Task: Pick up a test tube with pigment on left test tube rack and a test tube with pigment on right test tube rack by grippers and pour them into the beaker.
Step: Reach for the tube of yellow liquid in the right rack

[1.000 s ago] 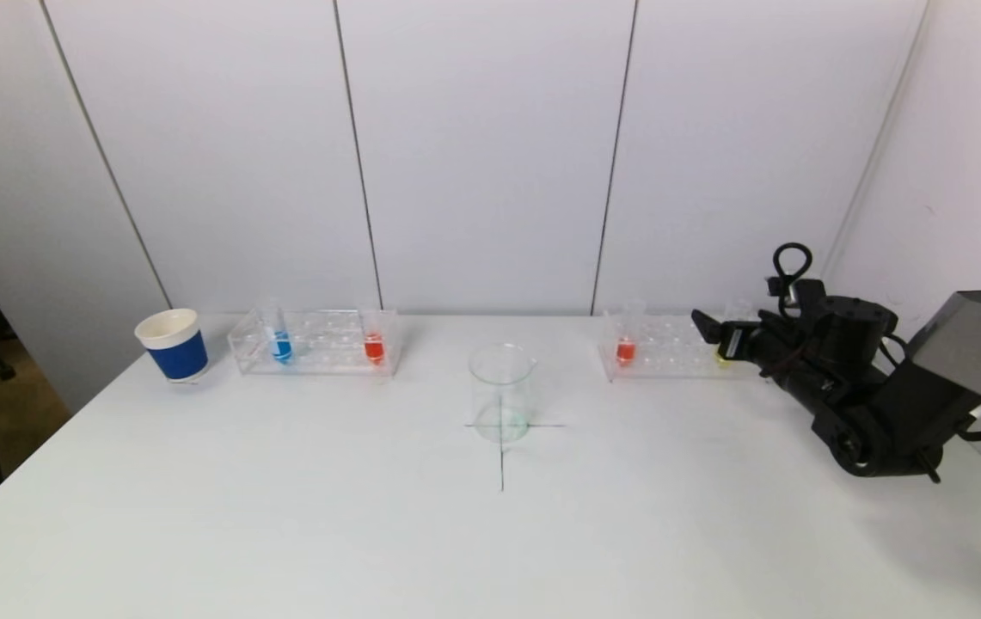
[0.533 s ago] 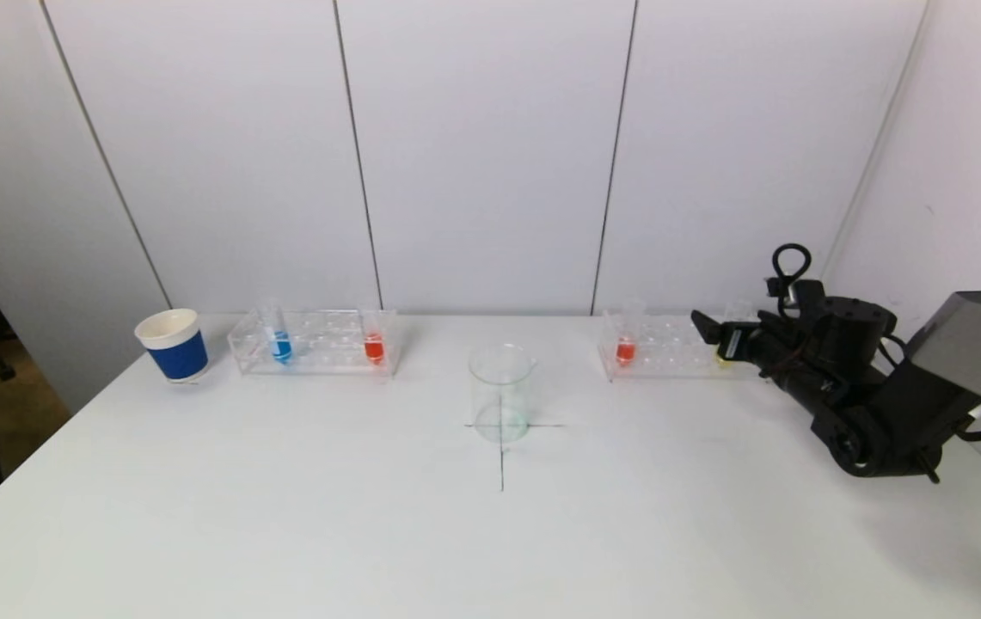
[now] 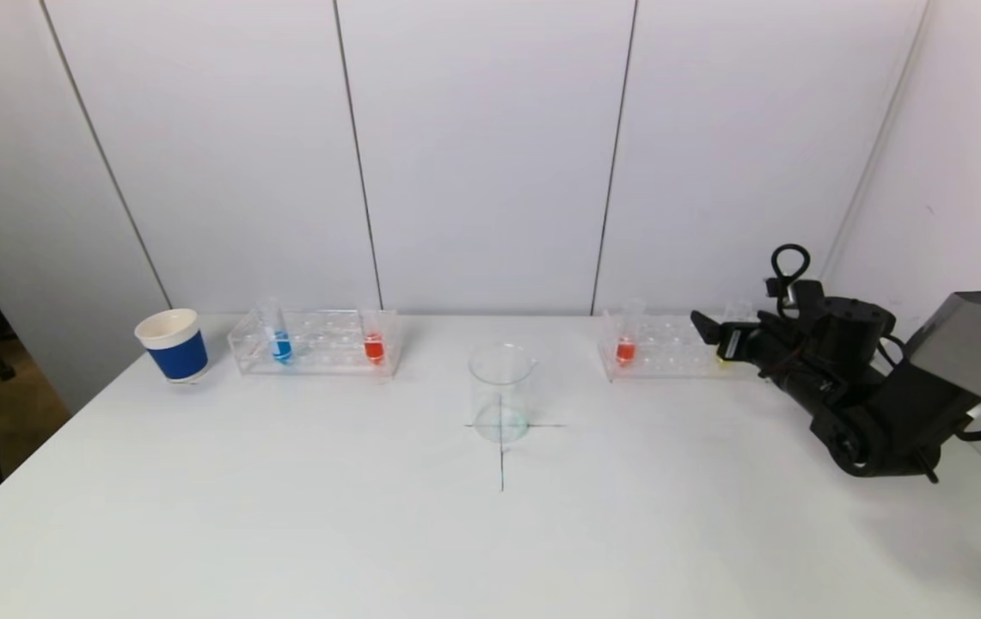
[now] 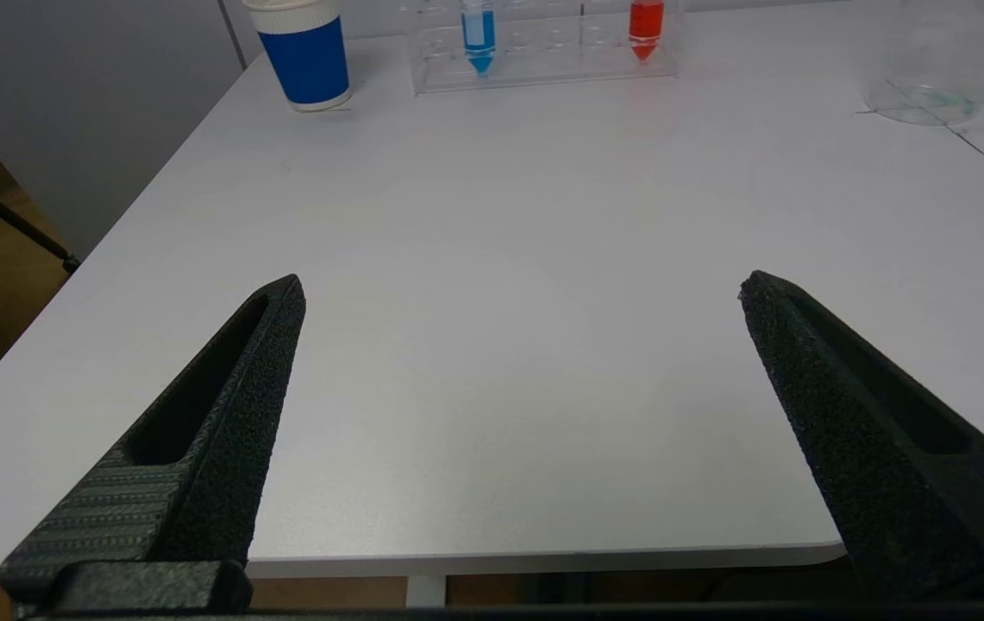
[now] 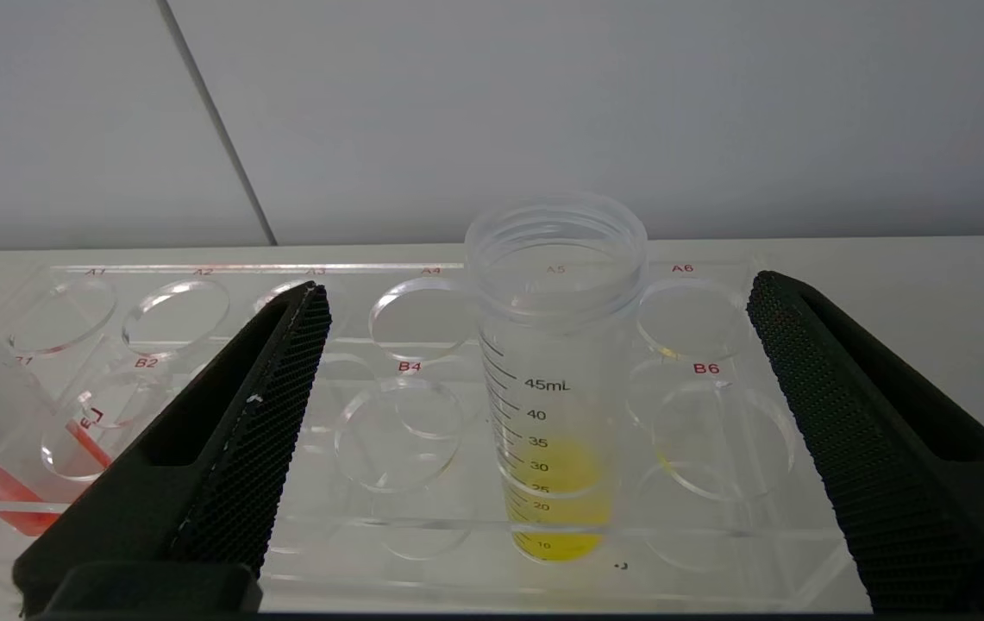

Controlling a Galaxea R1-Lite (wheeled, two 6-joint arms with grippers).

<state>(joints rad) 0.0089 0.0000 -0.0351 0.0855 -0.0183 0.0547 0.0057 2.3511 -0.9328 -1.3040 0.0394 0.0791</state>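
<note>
Yellow test tube stands upright in the right rack, directly ahead of our right gripper, whose fingers are spread wide to straddle it. Our left gripper waits with fingers apart, far from the beaker.

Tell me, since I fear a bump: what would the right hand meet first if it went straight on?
Probably the yellow test tube, centred between the open right hand in the right rack; depth is unclear.
</note>
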